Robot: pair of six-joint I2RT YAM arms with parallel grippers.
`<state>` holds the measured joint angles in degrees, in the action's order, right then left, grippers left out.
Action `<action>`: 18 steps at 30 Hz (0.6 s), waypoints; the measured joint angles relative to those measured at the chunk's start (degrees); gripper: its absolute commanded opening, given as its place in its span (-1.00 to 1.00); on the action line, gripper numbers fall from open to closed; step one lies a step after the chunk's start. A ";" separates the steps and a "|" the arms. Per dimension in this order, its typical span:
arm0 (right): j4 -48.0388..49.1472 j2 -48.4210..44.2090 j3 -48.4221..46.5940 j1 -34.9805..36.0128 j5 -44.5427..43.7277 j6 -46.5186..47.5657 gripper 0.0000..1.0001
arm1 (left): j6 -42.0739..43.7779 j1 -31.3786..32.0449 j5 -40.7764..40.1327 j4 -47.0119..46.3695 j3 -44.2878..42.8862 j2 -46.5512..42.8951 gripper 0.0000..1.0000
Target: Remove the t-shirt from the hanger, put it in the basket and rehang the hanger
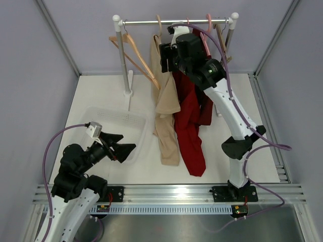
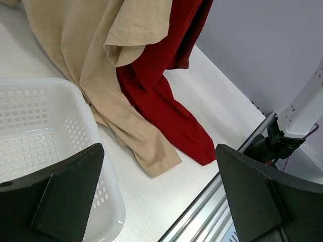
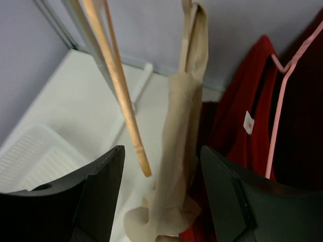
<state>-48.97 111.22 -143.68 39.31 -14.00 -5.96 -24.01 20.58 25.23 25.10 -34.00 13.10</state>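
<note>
A beige t-shirt [image 1: 165, 101] hangs from a wooden hanger on the rail [image 1: 176, 21], its hem trailing on the table. A red t-shirt [image 1: 191, 121] hangs right beside it on a pink hanger [image 3: 277, 101]. My right gripper [image 1: 164, 58] is raised at the rail, open; in the right wrist view the beige t-shirt [image 3: 184, 126] hangs between its spread jaws [image 3: 161, 196] without being pinched. My left gripper [image 1: 121, 146] is open and empty, well above the table near the basket. In the left wrist view the beige shirt [image 2: 86, 60] and the red shirt [image 2: 166, 106] lie ahead of it.
An empty wooden hanger [image 1: 133, 55] hangs at the rail's left, its arm [image 3: 118, 85] close to my right gripper's left finger. A white perforated basket [image 1: 108, 118] stands front left, under my left gripper [image 2: 159, 201]. The rack post [image 1: 124, 60] and walls enclose the table.
</note>
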 measured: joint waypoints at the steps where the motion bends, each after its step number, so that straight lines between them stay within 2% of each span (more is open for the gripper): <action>1: -0.87 1.25 0.02 0.11 -1.07 0.66 0.39 | 0.00 -0.13 -0.02 0.15 0.00 0.00 0.98; 4: -2.10 3.65 0.39 0.26 -3.58 2.27 0.34 | 0.00 -0.39 0.00 0.59 0.00 0.00 0.98; 10: -1.68 4.02 0.50 0.28 -5.97 3.50 0.07 | 0.00 -0.68 0.00 0.98 0.00 0.00 0.98; 18: -1.38 4.02 1.16 0.28 -6.40 3.80 0.08 | 0.00 -0.85 0.02 0.98 0.00 0.00 0.98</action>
<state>-50.35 115.24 -142.52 39.59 -20.40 -2.15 -24.01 19.73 25.26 26.09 -34.00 13.10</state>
